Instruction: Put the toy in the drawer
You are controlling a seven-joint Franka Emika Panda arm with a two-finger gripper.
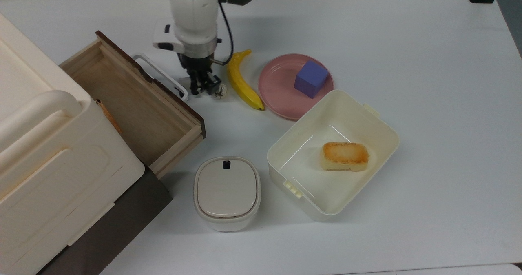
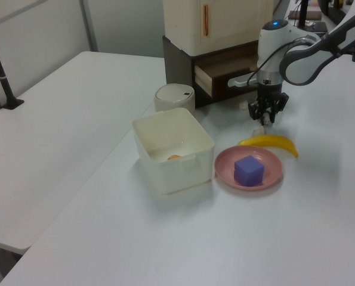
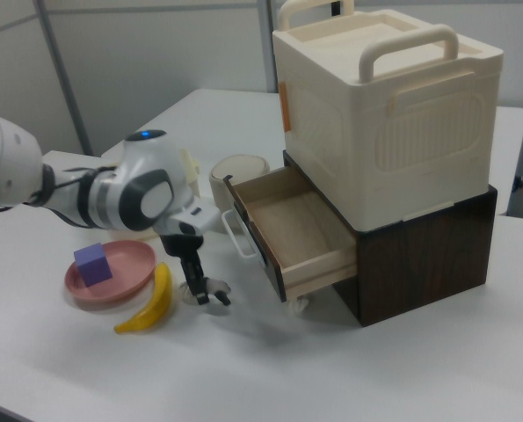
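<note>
The drawer (image 1: 134, 103) stands pulled open, light wood inside with a dark front panel and a white loop handle (image 1: 161, 76); what I see of its floor is bare. It also shows in the right view (image 3: 292, 229). My gripper (image 1: 202, 88) hangs low over the table between the handle and a small whitish wrinkled ball (image 1: 221, 90), almost touching the ball. It is also in the left view (image 2: 264, 115) and the right view (image 3: 210, 294). The toy is not plain to see; a small pale bit at the gripper's tip in the right view may be it, I cannot tell.
A banana (image 1: 242, 81) lies just to the top view's right of the ball. Beyond it a pink plate (image 1: 281, 97) carries a purple cube (image 1: 311, 78). A cream tub (image 1: 379, 124) holds a piece of bread (image 1: 346, 156). A lidded container (image 1: 226, 191) stands near the drawer's corner.
</note>
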